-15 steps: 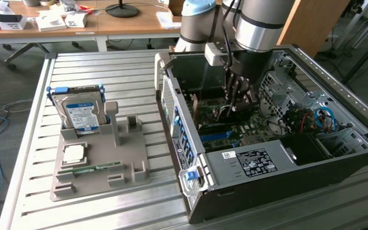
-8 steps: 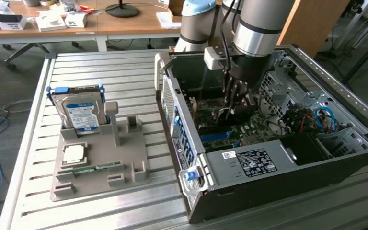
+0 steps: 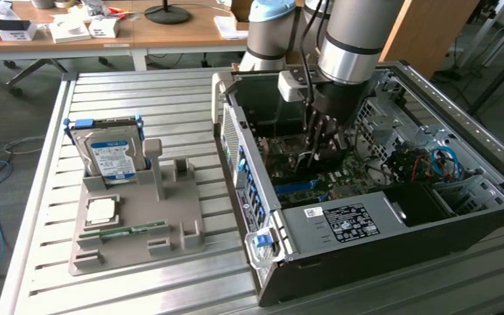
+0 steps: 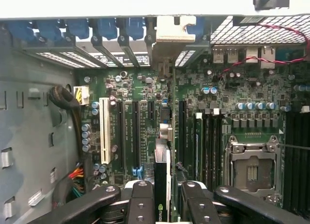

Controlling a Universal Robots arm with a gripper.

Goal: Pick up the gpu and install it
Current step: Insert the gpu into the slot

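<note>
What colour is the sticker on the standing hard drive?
The sticker is blue and white, clearest in the exterior view.

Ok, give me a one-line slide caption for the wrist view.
Tool gripping the gpu edge-on over the expansion slots of the motherboard.

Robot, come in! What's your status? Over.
Status: gripper shut on gpu, on edge at motherboard slots; seating unclear. Nothing seen blocking; red wire aside.

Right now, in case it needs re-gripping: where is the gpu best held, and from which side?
Probably by its upper edge, pinched across the two flat faces, from above. The gpu stands on edge over the motherboard slots, leaving that edge free; the gripper holds it this way.
</note>
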